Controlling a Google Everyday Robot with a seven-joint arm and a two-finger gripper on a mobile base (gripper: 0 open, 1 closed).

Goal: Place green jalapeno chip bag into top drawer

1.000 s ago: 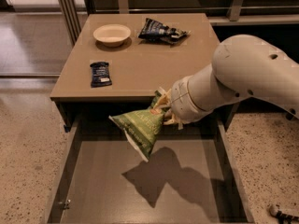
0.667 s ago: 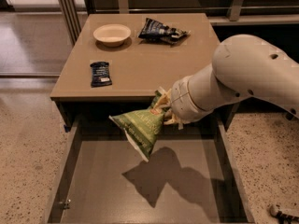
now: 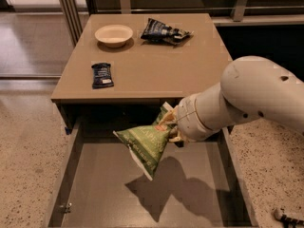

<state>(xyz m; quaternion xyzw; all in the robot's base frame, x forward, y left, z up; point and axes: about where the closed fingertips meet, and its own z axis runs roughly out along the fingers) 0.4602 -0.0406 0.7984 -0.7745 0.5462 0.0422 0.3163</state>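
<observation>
— What differs for us from a second ago?
— We see the arm a little lower, and the green jalapeno chip bag (image 3: pixel 142 145) lower with it. Its bottom tip is now nearer the floor of the top drawer (image 3: pixel 204 201). The bowl (image 3: pixel 114 34), the dark navy chip bag (image 3: pixel 164 31) and the snack bar wrapper (image 3: pixel 101 75) lie where they were on the tan table (image 3: pixel 156 65).
— And for the task?
— We judge that the carry is done and the lowering is under way. The drawer stands open and the bag is above it, not touching; its shadow (image 3: pixel 166 189) falls on the bottom.
— The gripper (image 3: pixel 172 125)?
— Just in front of the table's edge, over the drawer's back half, clamped on the bag's upper corner.
— How does the bag look?
— Light green and glossy, with pale lettering and a white edge. It is crumpled at the pinch and hangs tilted, tapering to a point.
</observation>
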